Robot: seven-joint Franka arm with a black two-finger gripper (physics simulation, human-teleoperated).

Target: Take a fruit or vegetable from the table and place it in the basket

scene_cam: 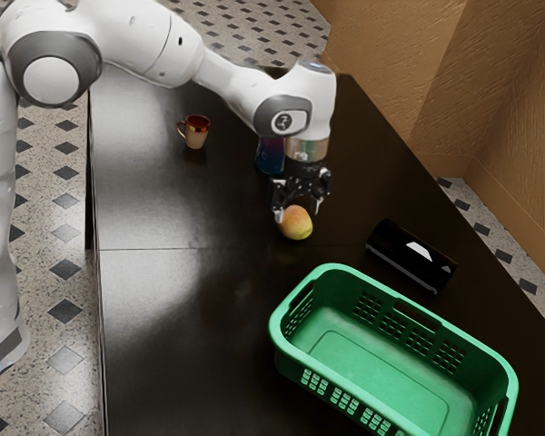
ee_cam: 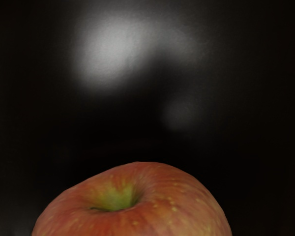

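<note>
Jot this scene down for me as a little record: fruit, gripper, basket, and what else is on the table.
Fruit: red-and-yellow apple, on the dark table
Gripper: black, open, right at the apple
Basket: green, no fruit in it
Other things: small mug; black cylinder; blue item, partly hidden behind the gripper

Exterior view: gleamed pale on the dark table (scene_cam: 150, 304) toward nine o'clock. Wrist view: was dim, glared whitish toward eleven o'clock.
</note>
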